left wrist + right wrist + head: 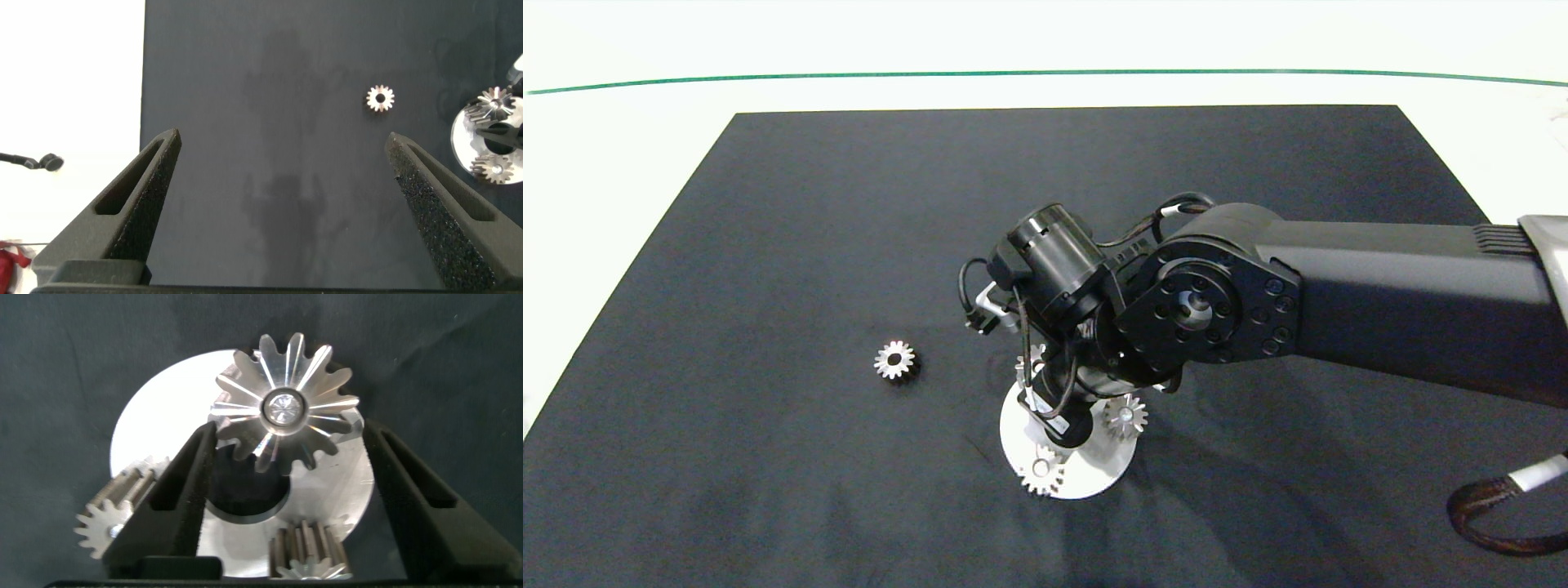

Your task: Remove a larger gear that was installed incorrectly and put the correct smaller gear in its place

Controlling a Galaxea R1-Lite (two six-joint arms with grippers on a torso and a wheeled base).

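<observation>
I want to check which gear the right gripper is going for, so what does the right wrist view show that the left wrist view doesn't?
Only the right wrist view: the open right gripper straddling the larger gear, with a pin in its centre.

Only the left wrist view: the open left gripper above bare mat, and the smaller gear lying loose on it.

Both: the round silver base plate with gears mounted on it.

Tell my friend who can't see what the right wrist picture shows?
The right gripper is open, its two fingers on either side of the larger gear, a shiny one with long teeth on a round silver plate. Two smaller gears sit at the plate's edge.
</observation>
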